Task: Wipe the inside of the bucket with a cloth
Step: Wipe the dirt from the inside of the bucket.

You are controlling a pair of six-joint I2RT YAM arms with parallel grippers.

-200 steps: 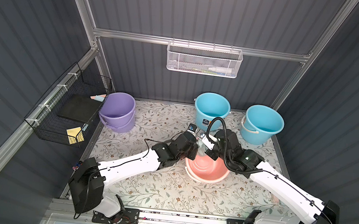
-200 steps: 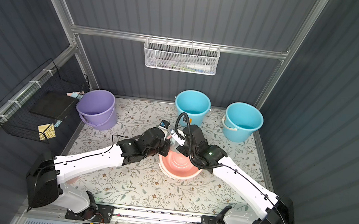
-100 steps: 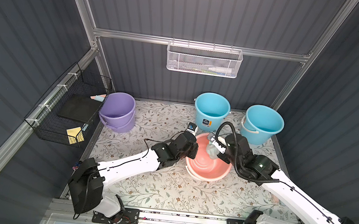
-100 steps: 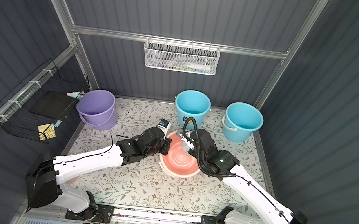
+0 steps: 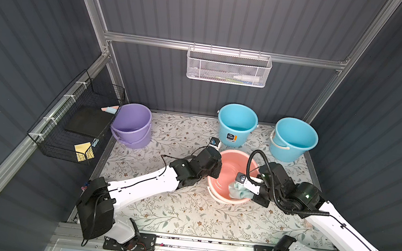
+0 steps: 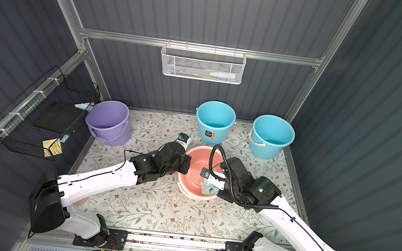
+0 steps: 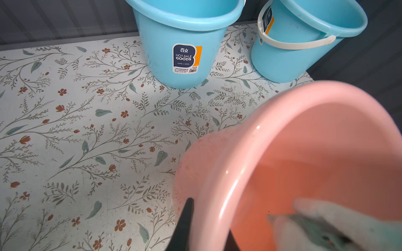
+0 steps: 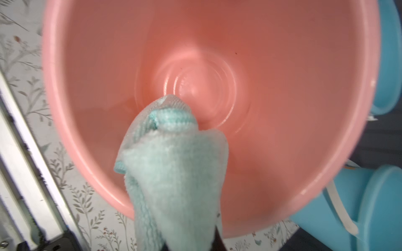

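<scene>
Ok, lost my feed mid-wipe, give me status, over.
Left gripper shut on pink bucket rim, bucket tilted. Right gripper shut on cloth, inside near the rim. Blue buckets behind, apart.

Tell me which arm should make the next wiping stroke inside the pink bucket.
Right. The right gripper is shut on the cloth, which is inside the pink bucket near its rim. The left gripper clamps the rim, one finger each side, steadying the bucket, so it seems best kept there.

"HOT-SALE GOODS" on blue bucket (image 7: 185, 43)
</scene>
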